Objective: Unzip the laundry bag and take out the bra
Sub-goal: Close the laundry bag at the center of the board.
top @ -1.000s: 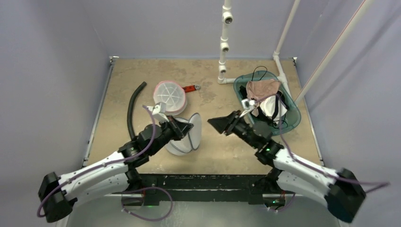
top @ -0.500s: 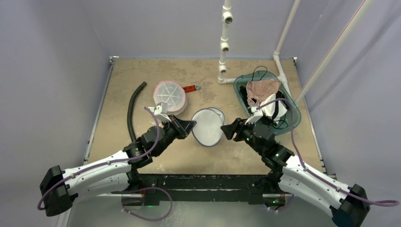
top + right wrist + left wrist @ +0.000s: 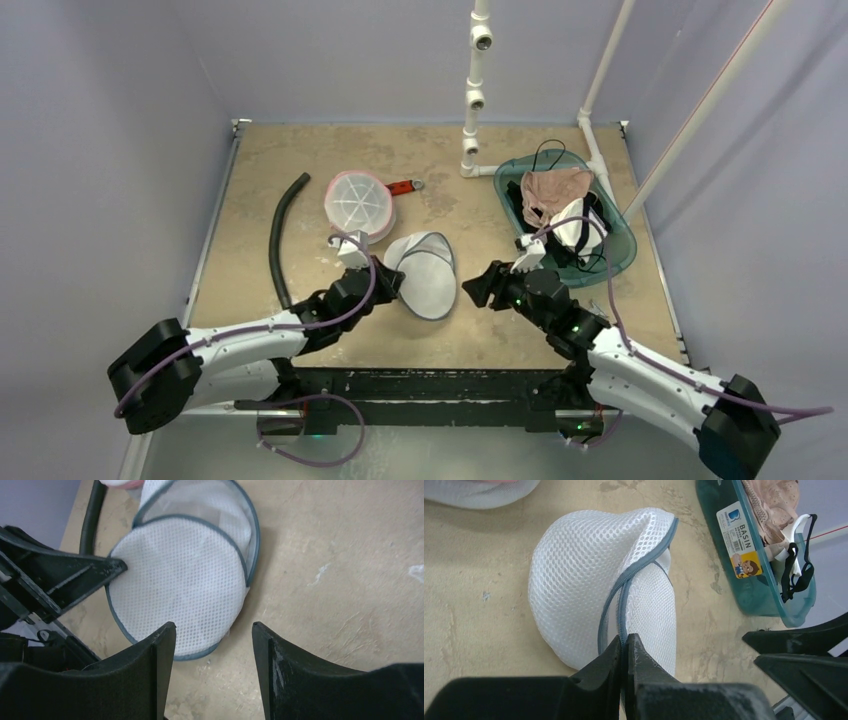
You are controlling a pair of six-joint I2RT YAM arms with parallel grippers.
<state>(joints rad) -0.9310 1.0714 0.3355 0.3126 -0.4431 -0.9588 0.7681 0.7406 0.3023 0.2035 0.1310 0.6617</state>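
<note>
A white mesh laundry bag [image 3: 428, 278] with grey-blue trim lies on the table's middle. It gapes along its zipper like a clam [image 3: 180, 580]. No bra shows inside it. My left gripper [image 3: 393, 284] is shut on the bag's zipper edge [image 3: 625, 639] at its near left side. My right gripper [image 3: 474, 290] is open and empty just right of the bag [image 3: 214, 627], not touching it. A beige bra [image 3: 553, 188] lies in the teal basin [image 3: 623, 243] at the back right, with white and black garments [image 3: 578, 225] beside it.
A second round mesh bag [image 3: 357, 203] with pink inside and a red-handled tool beside it sits behind the left gripper. A black hose [image 3: 279, 232] curves along the left. White pipes [image 3: 472, 100] stand at the back, by the basin [image 3: 749, 580].
The left gripper has lowered the bag and laid it down flatter on the table. The right gripper has drawn back toward the near edge and lowered beside the bag.
</note>
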